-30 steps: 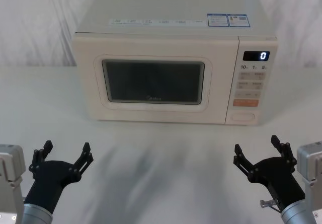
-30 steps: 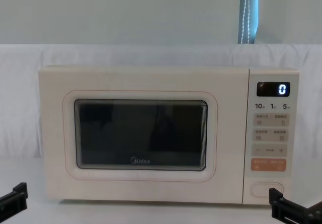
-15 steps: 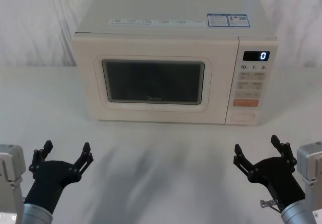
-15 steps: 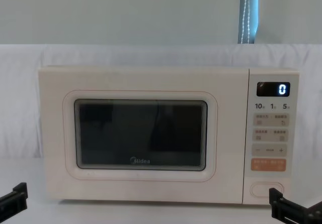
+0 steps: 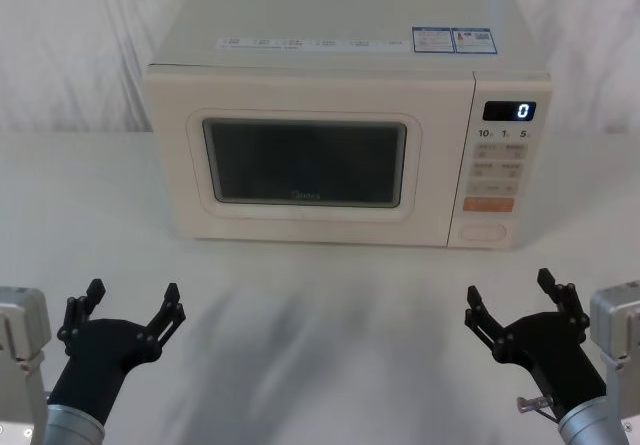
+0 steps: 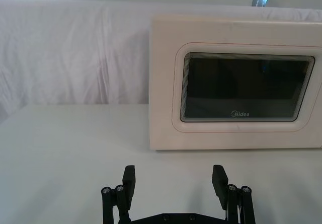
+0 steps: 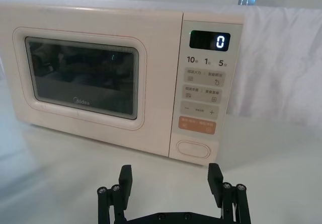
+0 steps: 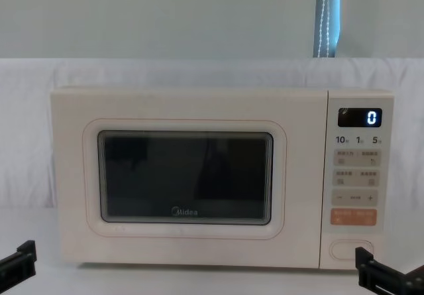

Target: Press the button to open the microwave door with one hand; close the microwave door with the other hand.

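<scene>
near edge: right gripper point(image 5: 520, 303) and left gripper point(image 5: 125, 306) low over table point(image 5: 320, 295), fingers spread, holding nothing. farther: microwave door point(image 5: 305, 160) shut; button point(image 5: 484, 233) at panel's lower end. advance right gripper, press squarely with one fingertip.

- Left wrist view: microwave door point(image 6: 241, 83) cut off by the frame edge; control panel side out of frame.
- Chest view: left gripper point(image 8: 18, 260) and right gripper point(image 8: 381, 278) clipped at the bottom corners, just finger parts visible.
- Small cream keys point(image 5: 500, 160): labels too small to read in the head view.
- Top stickers point(image 5: 452, 40): text illegible.
- Door window: interior too dark to make out.
</scene>
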